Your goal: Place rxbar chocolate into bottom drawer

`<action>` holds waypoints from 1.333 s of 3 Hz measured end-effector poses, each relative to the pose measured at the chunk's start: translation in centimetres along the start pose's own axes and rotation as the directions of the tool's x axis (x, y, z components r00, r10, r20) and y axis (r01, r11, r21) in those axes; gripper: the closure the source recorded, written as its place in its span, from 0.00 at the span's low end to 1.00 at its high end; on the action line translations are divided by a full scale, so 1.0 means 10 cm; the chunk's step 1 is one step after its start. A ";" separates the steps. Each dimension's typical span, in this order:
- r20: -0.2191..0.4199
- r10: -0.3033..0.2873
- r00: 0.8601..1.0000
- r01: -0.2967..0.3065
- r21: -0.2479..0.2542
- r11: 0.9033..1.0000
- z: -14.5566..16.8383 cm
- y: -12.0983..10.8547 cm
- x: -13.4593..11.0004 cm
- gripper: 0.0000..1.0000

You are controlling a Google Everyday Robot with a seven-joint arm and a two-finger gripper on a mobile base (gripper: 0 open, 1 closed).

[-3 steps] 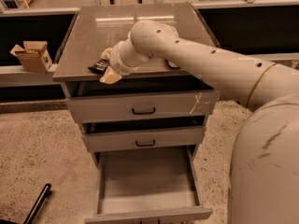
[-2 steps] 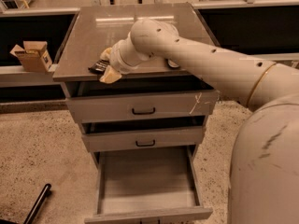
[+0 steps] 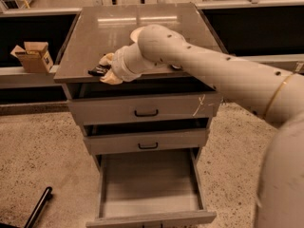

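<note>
My gripper (image 3: 106, 69) is at the front left edge of the grey cabinet's top (image 3: 109, 37), with its pale fingers (image 3: 112, 78) closed around a small black bar, the rxbar chocolate (image 3: 98, 71), whose end sticks out to the left. The bar sits at about the level of the top's surface. The bottom drawer (image 3: 149, 186) is pulled out below, a wide shallow grey tray with nothing in it. My arm reaches in from the right and hides part of the cabinet's top.
Two upper drawers with black handles (image 3: 146, 112) are slightly ajar. A cardboard box (image 3: 32, 56) sits on a ledge to the left. A black rod (image 3: 38, 208) lies on the speckled floor at lower left.
The gripper with the black bar has stayed at the front left edge of the cabinet top, with at most a slight shift. The drawers have not moved.
</note>
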State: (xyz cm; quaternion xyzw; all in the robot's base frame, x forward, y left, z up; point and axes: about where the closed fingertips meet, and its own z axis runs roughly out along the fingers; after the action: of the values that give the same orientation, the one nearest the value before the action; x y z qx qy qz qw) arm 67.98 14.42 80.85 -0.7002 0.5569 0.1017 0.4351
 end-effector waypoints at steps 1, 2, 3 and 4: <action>0.135 -0.010 0.991 0.012 -0.015 1.000 -0.22 0.46 -0.16 1.00; 0.232 -0.050 0.971 0.052 -0.003 0.999 -0.49 0.73 -0.39 1.00; 0.279 -0.117 0.953 0.111 0.037 0.993 -0.82 0.88 -0.57 1.00; 0.242 -0.157 0.957 0.167 -0.021 0.986 -0.93 1.11 -0.59 1.00</action>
State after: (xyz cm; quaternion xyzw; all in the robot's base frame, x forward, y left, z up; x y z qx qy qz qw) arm 53.07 11.82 84.64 -0.7349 0.4387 0.1609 0.4915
